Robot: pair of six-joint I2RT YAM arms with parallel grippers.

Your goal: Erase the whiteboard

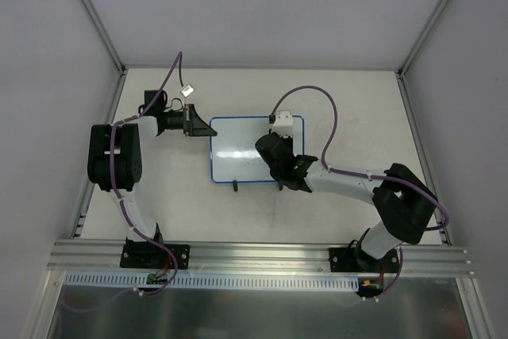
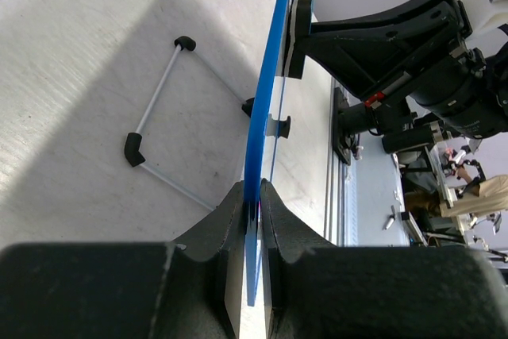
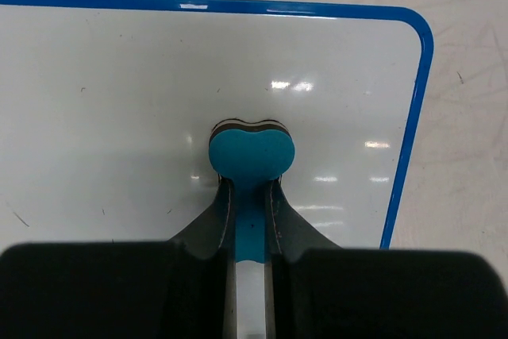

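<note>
The whiteboard (image 1: 238, 152), white with a thin blue frame, is held up above the middle of the table. My left gripper (image 1: 208, 129) is shut on its left edge; the left wrist view shows the jaws (image 2: 254, 196) clamped on the blue frame (image 2: 270, 77). My right gripper (image 1: 274, 152) is over the board's right half, shut on a teal eraser (image 3: 252, 152) that presses on the white surface (image 3: 119, 101). The surface shows only a few tiny specks.
A thin wire stand with black feet (image 2: 159, 140) lies under the board on the table. Two small black feet (image 1: 236, 187) poke out at the board's near edge. An aluminium rail (image 1: 262, 256) runs along the near side. Grey walls enclose the table.
</note>
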